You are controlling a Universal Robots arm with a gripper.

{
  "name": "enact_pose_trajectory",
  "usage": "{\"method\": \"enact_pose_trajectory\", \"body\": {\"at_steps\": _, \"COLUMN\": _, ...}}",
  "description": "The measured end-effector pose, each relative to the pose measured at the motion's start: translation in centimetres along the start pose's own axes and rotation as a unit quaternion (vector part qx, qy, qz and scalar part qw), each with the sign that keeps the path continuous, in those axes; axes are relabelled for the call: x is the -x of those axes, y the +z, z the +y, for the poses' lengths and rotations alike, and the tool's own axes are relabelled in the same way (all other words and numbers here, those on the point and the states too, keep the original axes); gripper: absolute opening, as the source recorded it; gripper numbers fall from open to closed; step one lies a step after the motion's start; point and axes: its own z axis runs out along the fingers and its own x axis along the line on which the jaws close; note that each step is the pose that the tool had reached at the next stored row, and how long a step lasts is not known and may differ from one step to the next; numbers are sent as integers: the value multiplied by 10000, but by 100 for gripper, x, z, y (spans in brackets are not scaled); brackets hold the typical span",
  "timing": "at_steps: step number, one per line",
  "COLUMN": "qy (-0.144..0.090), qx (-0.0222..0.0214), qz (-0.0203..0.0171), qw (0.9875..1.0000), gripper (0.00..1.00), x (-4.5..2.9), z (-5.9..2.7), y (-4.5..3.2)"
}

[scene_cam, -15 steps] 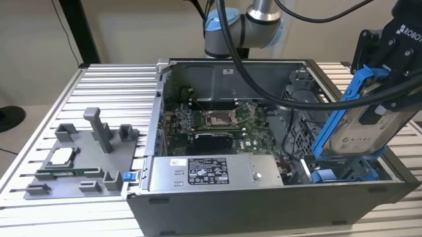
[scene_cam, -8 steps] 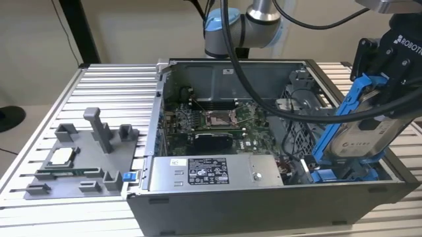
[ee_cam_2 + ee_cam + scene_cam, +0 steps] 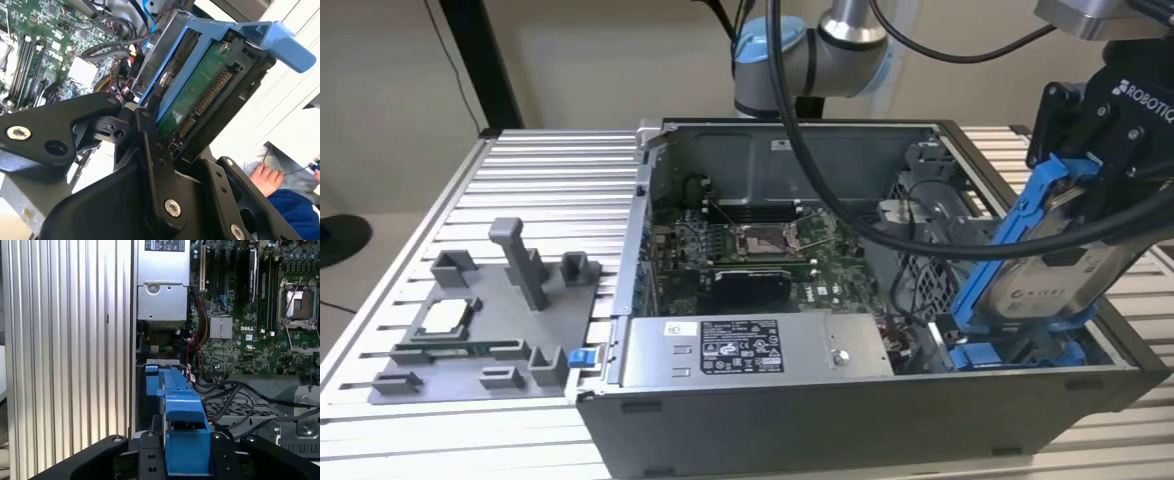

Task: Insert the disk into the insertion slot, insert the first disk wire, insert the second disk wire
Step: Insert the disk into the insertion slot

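The ribbed table [image 3: 520, 170] carried the open computer case [image 3: 854, 410], with the grey power box [image 3: 747, 350] along its near wall. In the exterior view the slot [image 3: 983, 355], marked by blue clips, sat in the case's corner at about 4 o'clock. The disk [image 3: 1047, 285] in its blue frame stood steeply tilted above it. Its long axis ran from 1 o'clock down to 7 o'clock, with the lower end at the slot's mouth and, by my judgement, not yet seated. The gripper [image 3: 1074, 170] was clamped narrow on the frame's upper end, so the slot lay at 7 o'clock from it, along the disk's own axis.
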Motion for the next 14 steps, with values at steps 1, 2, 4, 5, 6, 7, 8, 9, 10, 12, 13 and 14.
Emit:
{"method": "enact_pose_trajectory", "body": {"at_steps": 1, "qy": 0, "qx": 0, "qz": -5, "qw": 10000, "gripper": 0, "x": 0, "z": 0, "y": 14}}
{"method": "enact_pose_trajectory", "body": {"at_steps": 2, "qy": 0, "qx": 0, "qz": -9, "qw": 10000, "gripper": 0, "x": -1, "z": 0, "y": 30}}
{"method": "enact_pose_trajectory", "body": {"at_steps": 4, "qy": 0, "qx": 0, "qz": -13, "qw": 10000, "gripper": 0, "x": -1, "z": -1, "y": 67}}
{"method": "enact_pose_trajectory", "body": {"at_steps": 5, "qy": 1, "qx": 0, "qz": -14, "qw": 10000, "gripper": 0, "x": -1, "z": -2, "y": 84}}
{"method": "enact_pose_trajectory", "body": {"at_steps": 6, "qy": 4, "qx": 0, "qz": -16, "qw": 10000, "gripper": 0, "x": -1, "z": -2, "y": 100}}
{"method": "enact_pose_trajectory", "body": {"at_steps": 7, "qy": 6, "qx": 0, "qz": -21, "qw": 10000, "gripper": 0, "x": -2, "z": -2, "y": 116}}
{"method": "enact_pose_trajectory", "body": {"at_steps": 8, "qy": 7, "qx": 0, "qz": -32, "qw": 10000, "gripper": 0, "x": -2, "z": -3, "y": 128}}
{"method": "enact_pose_trajectory", "body": {"at_steps": 9, "qy": 8, "qx": 0, "qz": -46, "qw": 10000, "gripper": 0, "x": -2, "z": -3, "y": 142}}
{"method": "enact_pose_trajectory", "body": {"at_steps": 10, "qy": 10, "qx": 1, "qz": -57, "qw": 10000, "gripper": 0, "x": -2, "z": -3, "y": 154}}
{"method": "enact_pose_trajectory", "body": {"at_steps": 12, "qy": 11, "qx": 1, "qz": -69, "qw": 10000, "gripper": 0, "x": -2, "z": -4, "y": 179}}
{"method": "enact_pose_trajectory", "body": {"at_steps": 13, "qy": 12, "qx": 1, "qz": -71, "qw": 10000, "gripper": 0, "x": -2, "z": -4, "y": 188}}
{"method": "enact_pose_trajectory", "body": {"at_steps": 14, "qy": 13, "qx": 1, "qz": -73, "qw": 10000, "gripper": 0, "x": -3, "z": -4, "y": 203}}
